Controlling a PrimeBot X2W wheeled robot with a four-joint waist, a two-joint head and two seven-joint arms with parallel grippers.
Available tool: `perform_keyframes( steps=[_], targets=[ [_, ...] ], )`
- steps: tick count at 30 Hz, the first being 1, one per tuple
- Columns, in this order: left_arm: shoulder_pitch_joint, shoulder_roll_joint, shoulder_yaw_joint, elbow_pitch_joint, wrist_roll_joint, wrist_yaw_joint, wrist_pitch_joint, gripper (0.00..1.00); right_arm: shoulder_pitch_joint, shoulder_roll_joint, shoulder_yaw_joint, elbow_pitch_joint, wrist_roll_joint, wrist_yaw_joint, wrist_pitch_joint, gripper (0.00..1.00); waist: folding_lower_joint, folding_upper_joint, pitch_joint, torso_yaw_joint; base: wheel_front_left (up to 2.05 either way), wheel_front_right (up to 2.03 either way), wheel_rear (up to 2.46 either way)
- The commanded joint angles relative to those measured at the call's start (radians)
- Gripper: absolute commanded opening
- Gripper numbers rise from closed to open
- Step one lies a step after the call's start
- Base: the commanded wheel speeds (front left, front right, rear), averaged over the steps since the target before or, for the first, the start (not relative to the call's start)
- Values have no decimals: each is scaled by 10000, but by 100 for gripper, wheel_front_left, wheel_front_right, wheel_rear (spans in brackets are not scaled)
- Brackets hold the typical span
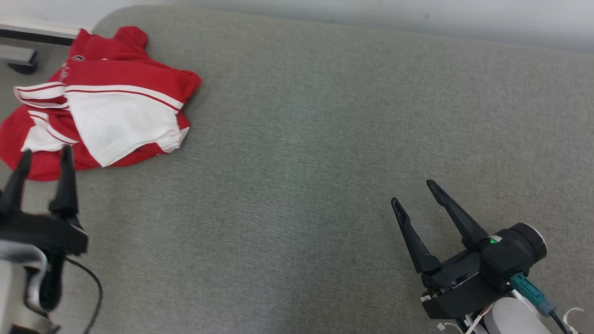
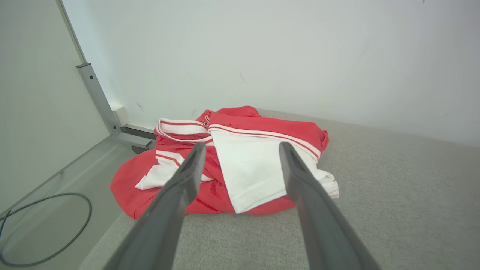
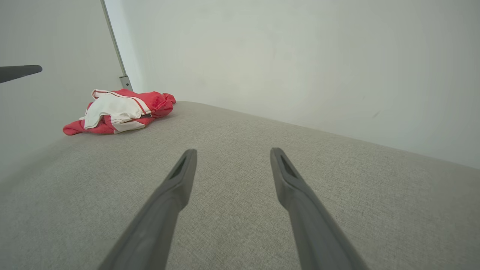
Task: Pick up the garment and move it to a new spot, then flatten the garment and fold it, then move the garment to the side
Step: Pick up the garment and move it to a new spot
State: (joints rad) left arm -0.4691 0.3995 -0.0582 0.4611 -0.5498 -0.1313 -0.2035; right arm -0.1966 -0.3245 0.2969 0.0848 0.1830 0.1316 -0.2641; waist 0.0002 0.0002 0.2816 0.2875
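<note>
A red and white garment (image 1: pixel 106 104) lies crumpled at the far left corner of the grey padded table (image 1: pixel 325 139), its left part hanging over the table's edge. My left gripper (image 1: pixel 46 155) is open at the lower left, its fingertips just short of the garment's near edge. In the left wrist view the garment (image 2: pixel 247 165) lies straight ahead of the open left gripper (image 2: pixel 242 150). My right gripper (image 1: pixel 410 190) is open at the lower right, far from the cloth, over bare table. From the right wrist the garment (image 3: pixel 118 110) shows small, far off to the left of the right gripper (image 3: pixel 232 152).
Off the table's far left corner stands a metal frame foot (image 2: pixel 112 127) by a pale wall (image 2: pixel 281 56). A dark cable (image 2: pixel 48 225) loops on the floor to the left. The table's left edge (image 2: pixel 112 232) runs close to my left gripper.
</note>
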Motion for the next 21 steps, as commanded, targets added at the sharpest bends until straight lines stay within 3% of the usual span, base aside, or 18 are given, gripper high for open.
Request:
perform_keyframes(
  steps=[1, 8, 12, 21],
  targets=[
    [-368, 338, -197, 82, -367, 15, 144, 100, -111, -63, -1, -124, 51, -17, -4, 100, -2, -2, 666, -639, 0, 0, 0],
    [-1646, 1570, -1217, 907, -1898, 14, 994, 100, -154, -421, 26, -501, 82, -17, -4, 100, -2, -2, 1291, -1113, 0, 0, 0],
    [-2149, 1971, -1500, 1641, -2482, 12, 1273, 100, -179, -618, 19, -654, 114, -17, -4, 100, -2, -2, 1582, -1311, 0, 0, 0],
    [-3402, 2212, -1648, 3704, -3176, 13, 1847, 100, -270, -848, 103, -951, 119, -17, -4, 100, -2, -2, 2107, -1594, 0, 0, 0]
  ],
)
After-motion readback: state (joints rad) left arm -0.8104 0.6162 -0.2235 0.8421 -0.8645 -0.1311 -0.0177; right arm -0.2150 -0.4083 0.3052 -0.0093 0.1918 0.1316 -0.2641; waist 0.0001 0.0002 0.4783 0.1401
